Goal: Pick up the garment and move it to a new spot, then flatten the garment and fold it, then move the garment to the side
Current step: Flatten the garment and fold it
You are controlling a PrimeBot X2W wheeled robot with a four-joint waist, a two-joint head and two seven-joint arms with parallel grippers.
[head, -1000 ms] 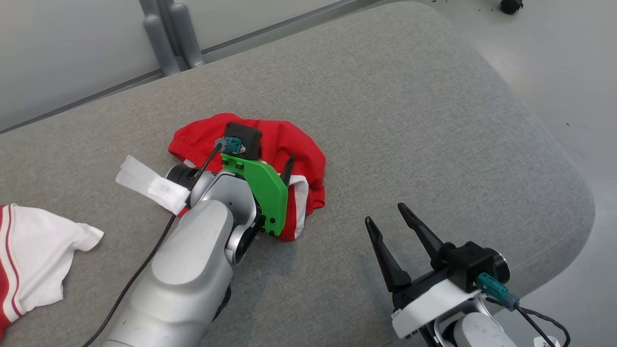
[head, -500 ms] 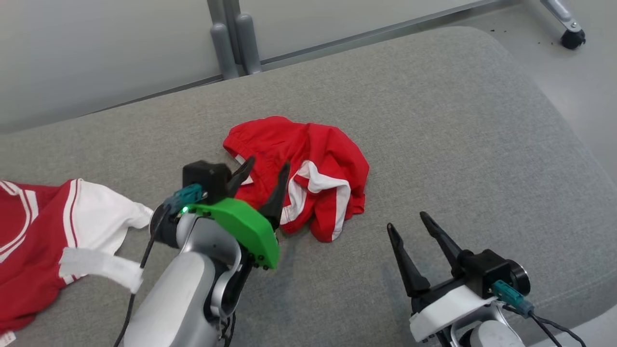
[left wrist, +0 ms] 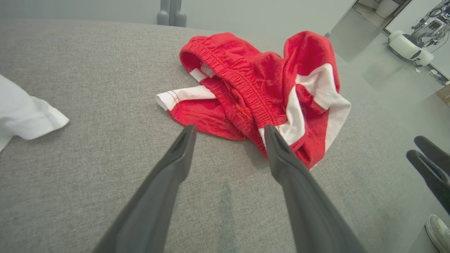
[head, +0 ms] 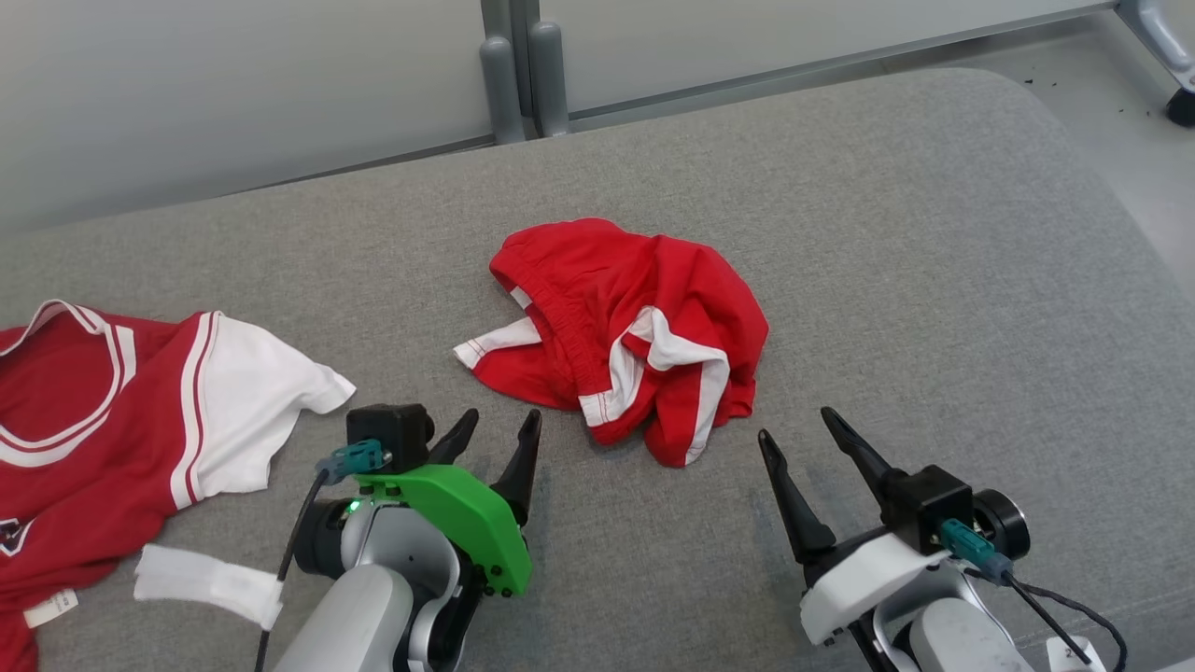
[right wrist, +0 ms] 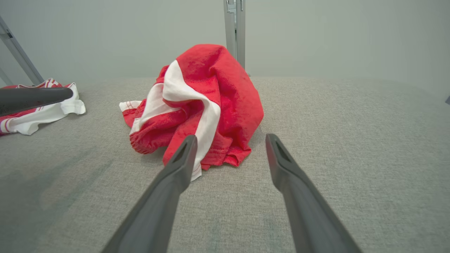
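Garment [head: 625, 336]: red shorts with white trim, crumpled in a heap near the middle of the grey padded desk [head: 887, 280].
Left tool [head: 502, 417]: released, fingers spread and empty, pointing at the heap's near-left edge from just beside it; contact cannot be told.
Right tool [head: 796, 425]: released, fingers spread and empty, near the heap's near-right side, apart from the cloth.
Jersey [head: 112, 401]: red and white, lying at the desk's left end, well apart from the shorts.
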